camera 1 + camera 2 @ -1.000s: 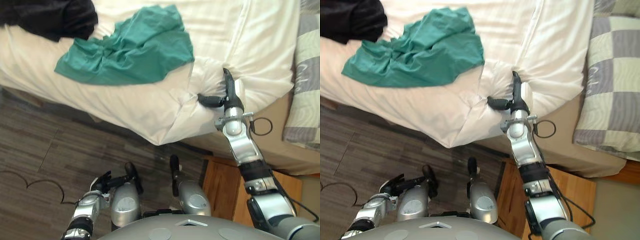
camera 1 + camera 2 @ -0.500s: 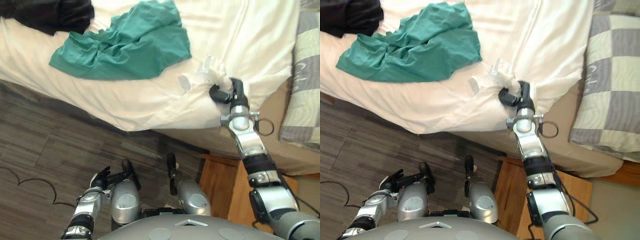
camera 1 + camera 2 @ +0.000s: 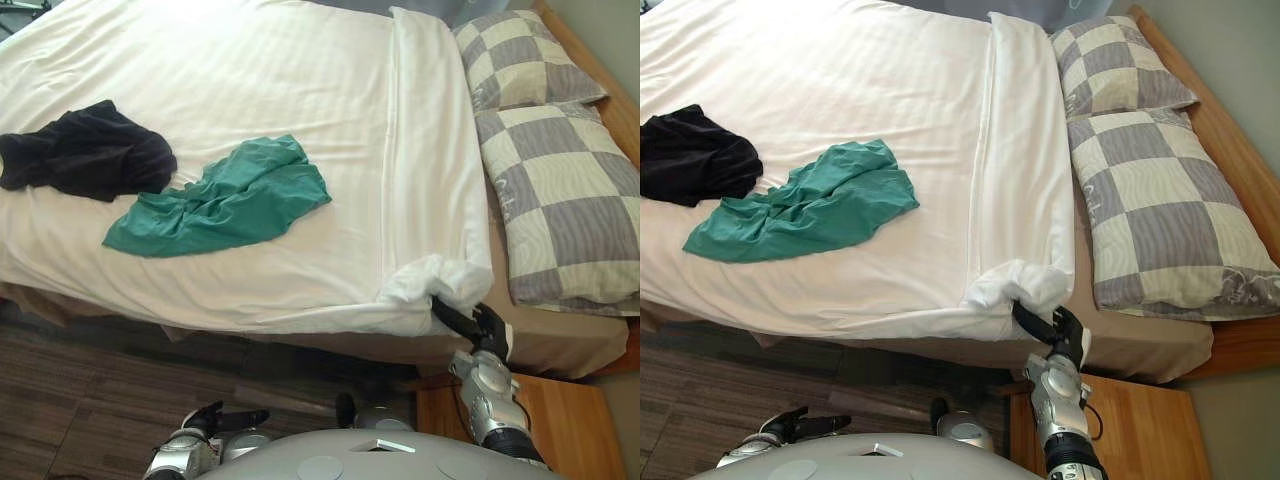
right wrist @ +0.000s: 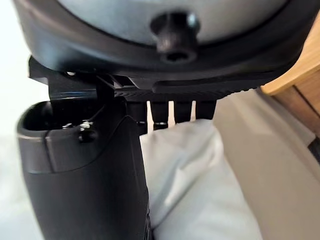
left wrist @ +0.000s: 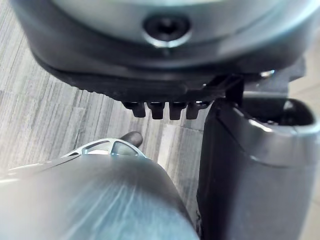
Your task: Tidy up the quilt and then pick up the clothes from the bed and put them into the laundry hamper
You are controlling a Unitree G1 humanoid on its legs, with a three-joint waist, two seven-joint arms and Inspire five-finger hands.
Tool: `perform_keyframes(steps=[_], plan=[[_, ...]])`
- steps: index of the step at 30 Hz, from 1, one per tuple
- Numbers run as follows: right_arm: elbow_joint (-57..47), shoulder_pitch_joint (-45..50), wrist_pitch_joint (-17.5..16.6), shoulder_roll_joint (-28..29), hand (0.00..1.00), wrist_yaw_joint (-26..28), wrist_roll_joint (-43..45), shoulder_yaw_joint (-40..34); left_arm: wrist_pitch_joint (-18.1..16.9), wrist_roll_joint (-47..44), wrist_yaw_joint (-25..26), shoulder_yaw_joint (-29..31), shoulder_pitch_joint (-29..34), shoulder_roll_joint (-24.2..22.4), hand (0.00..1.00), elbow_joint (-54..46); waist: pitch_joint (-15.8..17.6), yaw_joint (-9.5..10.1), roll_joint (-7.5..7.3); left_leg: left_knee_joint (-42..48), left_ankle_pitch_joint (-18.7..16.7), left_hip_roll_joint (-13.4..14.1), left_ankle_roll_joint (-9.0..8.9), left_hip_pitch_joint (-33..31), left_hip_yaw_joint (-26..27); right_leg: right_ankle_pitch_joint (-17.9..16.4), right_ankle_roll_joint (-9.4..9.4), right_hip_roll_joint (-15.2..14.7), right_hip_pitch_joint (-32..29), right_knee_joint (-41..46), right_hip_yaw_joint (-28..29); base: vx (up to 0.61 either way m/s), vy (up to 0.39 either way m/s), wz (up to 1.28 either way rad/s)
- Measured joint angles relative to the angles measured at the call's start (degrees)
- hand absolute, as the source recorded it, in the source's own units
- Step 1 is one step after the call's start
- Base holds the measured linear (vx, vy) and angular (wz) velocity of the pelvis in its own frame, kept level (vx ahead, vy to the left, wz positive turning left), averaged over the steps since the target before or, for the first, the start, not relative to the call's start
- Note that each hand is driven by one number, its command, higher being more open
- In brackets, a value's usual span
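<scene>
The white quilt (image 3: 250, 90) lies spread over the bed, with a folded band along the pillow side. Its near corner (image 3: 435, 280) is bunched up at the bed's edge beside the pillows. My right hand (image 3: 482, 328) is shut on that corner, and the right wrist view shows its fingers (image 4: 172, 112) curled against the white cloth (image 4: 190, 175). A green garment (image 3: 220, 205) and a black garment (image 3: 85, 150) lie on the quilt to the left. Low over the floor at the bottom hangs my left hand (image 3: 215, 418), relaxed and holding nothing.
Two grey-and-cream checked pillows (image 3: 555, 190) lie at the bed's head on the right. A wooden nightstand (image 3: 565, 425) stands under my right arm. Dark wood flooring (image 3: 80, 400) runs along the bed's near side.
The view has swung up over the whole bed. My right hand closed on the quilt's hanging corner and drew it toward the pillows; the quilt now lies flatter.
</scene>
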Motion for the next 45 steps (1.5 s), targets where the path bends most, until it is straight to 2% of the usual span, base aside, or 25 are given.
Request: perform_keyframes(steps=[4, 7, 9, 13, 15, 16, 19, 21, 24, 27, 29, 31, 32, 34, 36, 38, 42, 45], plan=[[4.6, 1.0, -5.1, 1.8, 1.0, 3.6, 6.7, -4.1, 0.8, -0.3, -0.8, 0.6, -0.1, -0.8, 1.0, 2.6, -0.9, -0.63, 1.04, -0.8, 0.1, -0.7, -0.39, 1.3, 2.1, -1.9, 0.34, -0.2, 0.0, 0.0, 2.0, -0.02, -0.063, -0.24], [6.2, 1.2, -5.8, 3.1, 1.0, 2.7, 5.5, -6.6, 1.0, -0.4, -1.5, 1.8, -0.1, -1.7, 1.0, 3.4, -1.7, -1.35, 1.81, -1.6, 0.2, -0.6, -0.94, 2.2, 3.0, -2.5, 0.2, 0.3, 0.0, 0.0, 3.0, -0.02, -0.083, -0.16], [8.1, 1.1, -4.7, 3.6, 1.0, -2.8, 1.4, -9.4, 1.0, -0.6, -2.3, 2.8, -0.1, -2.1, 1.0, 3.5, -1.8, -1.28, 2.65, -1.9, 0.2, -0.6, -1.08, 2.4, 3.4, -2.5, 0.16, 0.4, 0.0, 0.0, 3.4, 0.0, -0.056, -0.11], [11.1, 4.4, 1.1, 3.6, 1.0, -19.4, -0.8, -21.0, 1.2, -1.0, -3.8, 4.7, 0.6, -3.5, 1.0, 4.1, -2.0, -1.68, 4.28, -2.8, 0.0, -0.8, -1.3, 3.0, 4.1, -3.0, 0.19, 0.5, 0.1, 0.1, 4.0, 0.02, -0.038, -0.09], [9.3, 5.9, 2.2, 2.6, 1.0, -23.3, -0.8, -25.3, 1.2, -1.0, -4.5, 5.0, 1.3, -3.5, 1.0, 4.0, -2.1, -2.77, 4.25, -2.8, -0.2, -0.9, -1.37, 3.3, 4.2, -3.6, 0.17, 0.6, 0.1, 0.7, 4.2, 0.01, -0.048, -0.09], [6.8, 6.9, 3.1, 1.2, 0.0, -25.3, -0.8, -27.6, 1.2, -1.0, -4.8, 5.0, 1.8, -3.4, 1.0, 4.0, -2.1, -3.54, 4.02, -3.1, -0.2, -0.9, -1.44, 3.9, 4.5, -4.0, 0.15, 0.8, 0.0, 1.3, 4.4, -0.03, -0.052, -0.18], [-0.8, 8.1, 4.3, -3.8, 0.0, -25.8, -1.1, -30.9, 1.1, -1.0, -5.5, 5.0, 2.4, -2.9, 1.0, 3.8, -3.0, -4.52, 3.23, -3.7, -0.3, -1.3, -1.53, 4.0, 5.4, -4.1, 0.21, 0.9, -1.2, 1.4, 5.6, -0.05, -0.048, -0.19], [-5.8, 8.0, 4.4, -7.0, 0.0, -24.1, -4.6, -31.9, 1.1, -1.0, -5.4, 5.0, 2.7, -2.7, 1.0, 3.3, -3.3, -4.57, 2.77, -3.8, -0.2, -1.6, -1.48, 3.9, 5.4, -4.1, 0.25, 0.7, -1.6, 1.7, 5.7, -0.04, -0.053, -0.05], [-14.0, 7.0, 3.7, -8.6, 0.0, -20.3, -7.9, -30.7, 1.1, -1.0, -5.3, 4.9, 3.3, -2.4, 1.0, 2.7, -3.7, -4.61, 2.27, -3.7, -0.1, -1.7, -1.32, 3.9, 5.3, -4.2, 0.44, 0.7, -1.9, 2.1, 5.7, -0.03, -0.058, 0.0], [-22.4, 5.4, -0.3, -8.8, 0.0, -13.5, -8.5, -24.6, 1.0, -1.0, -4.6, 4.5, 4.3, -2.4, 1.0, 2.6, -4.0, -4.94, 2.21, -3.7, 0.0, -1.6, -1.19, 3.7, 5.1, -4.2, 0.45, 0.7, -1.9, 2.1, 5.6, -0.04, -0.067, 0.02], [-27.0, 4.8, -2.8, -8.8, 0.0, -8.8, -5.7, -20.3, 1.0, -1.0, -4.1, 4.3, 4.5, -2.5, 1.0, 2.2, -4.0, -5.05, 2.27, -3.6, 0.0, -1.7, -1.16, 3.7, 4.9, -4.2, 0.48, 0.6, -1.9, 2.1, 5.5, -0.03, -0.05, 0.04], [-31.7, 3.6, -7.5, -7.8, 0.0, -1.3, 2.4, -16.6, 0.6, -1.0, -3.7, 4.3, 4.6, -2.8, 1.0, 2.1, -4.1, -4.42, 2.74, -3.6, 0.0, -1.6, -1.14, 3.5, 4.6, -4.2, 0.5, 0.5, -1.9, 2.0, 5.3, -0.02, -0.053, 0.06], [-32.8, 3.2, -8.4, -7.3, 0.0, -0.1, 4.1, -16.0, 0.5, -1.0, -3.6, 4.3, 4.6, -2.9, 1.0, 2.1, -4.2, -4.41, 2.93, -3.6, 0.0, -1.6, -1.11, 3.5, 4.5, -4.2, 0.51, 0.5, -1.8, 2.0, 5.2, -0.01, -0.056, 0.12], [-35.8, 2.4, -12.4, -5.6, 0.0, 5.3, 13.7, -14.7, -0.6, -0.9, -3.2, 3.9, 4.8, -2.9, 1.0, 2.2, -4.3, -4.44, 3.32, -3.6, 0.1, -1.6, -1.0, 2.9, 3.7, -4.2, 0.55, 0.2, -1.8, 1.8, 4.2, -0.01, -0.062, 0.2], [-36.9, 2.0, -14.9, -4.5, 0.0, 8.8, 20.7, -14.4, -1.5, -0.9, -2.7, 3.9, 5.0, -3.0, 1.0, 2.2, -4.2, -4.42, 3.52, -3.6, 0.1, -1.6, -0.99, 2.7, 3.3, -4.2, 0.57, 0.1, -1.7, 1.7, 3.7, 0.0, -0.055, 0.12], [-36.9, 0.4, -17.0, -3.2, 0.0, 11.0, 27.0, -13.1, -2.9, -0.9, -1.2, 3.8, 5.0, -3.3, 1.0, 2.2, -3.5, -4.49, 3.96, -3.7, 0.1, -1.7, -0.92, 2.8, 3.3, -4.1, 0.7, 0.0, -1.3, 1.7, 3.7, 0.0, -0.019, 0.02], [-39.1, -0.7, -20.3, 0.8, 0.0, 10.9, 30.7, -10.8, -4.4, -1.0, 1.2, 3.1, 4.8, -4.0, 1.0, 0.9, -0.6, -4.51, 5.39, -3.4, 0.2, -2.1, -0.13, 1.0, 2.3, -4.0, 0.83, -1.4, -2.5, 2.2, 3.2, -0.06, -0.027, 0.12], [-41.2, -3.5, -22.1, 1.8, 0.0, 9.5, 30.7, -8.9, -5.6, -1.1, 1.7, 2.2, 3.8, -4.8, 1.0, -2.3, 4.4, -4.3, 7.33, -1.5, 0.4, -3.1, 1.28, -3.1, 0.9, -4.0, 0.84, -2.7, -6.5, 4.5, 2.5, -0.14, -0.02, 0.23]])
